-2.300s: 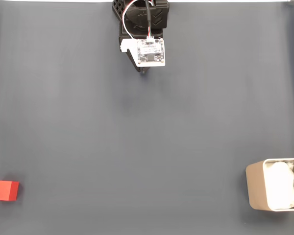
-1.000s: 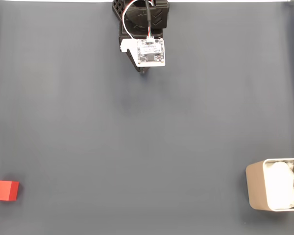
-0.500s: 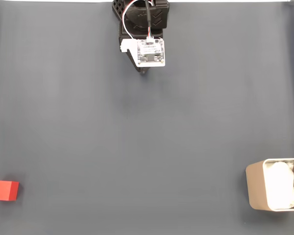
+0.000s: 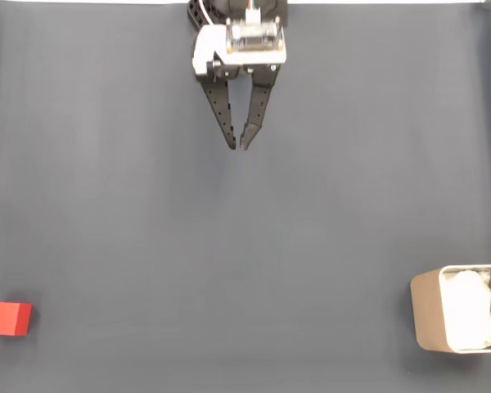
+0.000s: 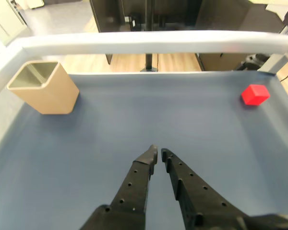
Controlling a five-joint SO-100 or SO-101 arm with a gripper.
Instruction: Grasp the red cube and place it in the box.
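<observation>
Fingers point(image 4: 236, 148) black and perforated, reaching down from the top middle of the fixed view, tips drawn almost together with a thin gap between, gripping nothing. Same fingers point(image 5: 157, 155) rising from the bottom edge of the wrist view, tips nearly touching, pointed over bare dark grey bench point(image 4: 245, 246). Red cube point(image 4: 7, 318) resting flat on the bench at the far lower left of the fixed view, well apart from the fingers; far upper right point(image 5: 255, 94) in the wrist view, close to the raised pale rim there. Box point(image 4: 425, 319) standing at the lower right edge of the fixed view, partly cut off by the frame, white padding point(image 4: 472, 309) inside; upper left point(image 5: 44, 88) in the wrist view, beige, open at the top, interior too shadowed to make out, perhaps tilted slightly. Cube and box well apart, on opposite sides of the bench.
</observation>
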